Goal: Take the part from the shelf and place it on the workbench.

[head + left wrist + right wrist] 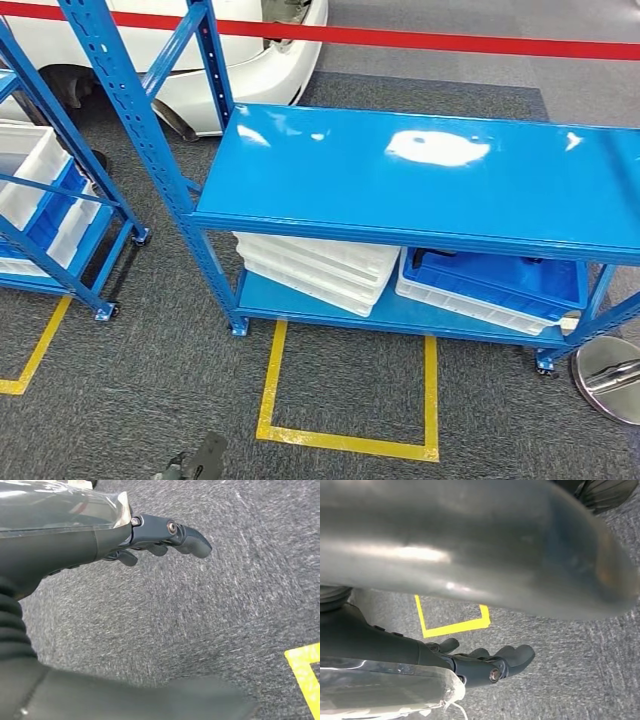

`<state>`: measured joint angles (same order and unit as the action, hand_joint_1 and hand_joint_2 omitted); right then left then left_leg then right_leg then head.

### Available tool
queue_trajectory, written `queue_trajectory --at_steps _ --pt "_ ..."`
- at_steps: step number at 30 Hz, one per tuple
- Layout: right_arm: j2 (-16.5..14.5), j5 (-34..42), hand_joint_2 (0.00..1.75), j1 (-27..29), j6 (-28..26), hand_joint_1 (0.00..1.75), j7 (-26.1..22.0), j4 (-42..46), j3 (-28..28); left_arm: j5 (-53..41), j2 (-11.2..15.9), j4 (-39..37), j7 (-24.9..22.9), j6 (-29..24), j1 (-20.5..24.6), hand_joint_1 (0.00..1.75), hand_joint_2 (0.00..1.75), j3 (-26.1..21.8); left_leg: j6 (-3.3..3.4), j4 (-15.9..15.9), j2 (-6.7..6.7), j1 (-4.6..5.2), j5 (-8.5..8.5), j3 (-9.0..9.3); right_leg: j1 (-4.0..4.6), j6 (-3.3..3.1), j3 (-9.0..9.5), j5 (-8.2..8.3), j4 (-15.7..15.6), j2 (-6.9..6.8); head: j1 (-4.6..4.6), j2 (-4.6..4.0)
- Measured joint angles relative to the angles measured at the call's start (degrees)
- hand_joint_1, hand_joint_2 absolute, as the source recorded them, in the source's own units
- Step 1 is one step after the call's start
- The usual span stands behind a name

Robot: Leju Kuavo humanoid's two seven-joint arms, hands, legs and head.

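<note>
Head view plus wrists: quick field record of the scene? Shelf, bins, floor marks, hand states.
shelf: blue rack, top board bare and glossy
lower board: stack of white trays on its left part, blue bin nested in a white tray on its right part
part: cannot tell which item it is
floor: grey carpet, yellow tape outline in front of the rack
left hand: holds nothing, fingers extended, above carpet
right hand: holds nothing, fingers extended, above carpet

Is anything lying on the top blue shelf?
No, the top shelf is bare glossy blue; the white trays sit on the level below.

Glossy blue metal shelf (pixel 392 165), smooth white plastic bins (pixel 317 265), rough grey carpet (pixel 166 380).
</note>
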<state>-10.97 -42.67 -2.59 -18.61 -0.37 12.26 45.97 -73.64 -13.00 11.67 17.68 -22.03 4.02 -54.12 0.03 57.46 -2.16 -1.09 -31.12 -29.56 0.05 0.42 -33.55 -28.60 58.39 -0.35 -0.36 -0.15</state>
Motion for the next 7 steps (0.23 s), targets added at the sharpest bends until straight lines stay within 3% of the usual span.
queue_trajectory --at_steps 1,7 --pt "0.0 -0.1 1.75 0.0 0.0 0.00 0.2 0.0 0.0 -0.1 0.0 0.0 0.2 0.2 0.0 0.00 1.75 0.0 -0.01 0.0 0.00 0.01 0.00 0.02 -0.01 0.00 0.03 0.00 0.0 0.00 0.01 0.01" --pt "0.0 -0.8 1.75 0.0 0.7 0.00 0.4 0.0 -0.7 0.3 0.0 0.0 0.3 0.6 -0.1 0.00 1.75 0.3 -0.02 0.0 0.00 0.16 -0.03 0.14 -0.16 0.01 0.15 0.00 0.0 -0.01 0.01 0.01"
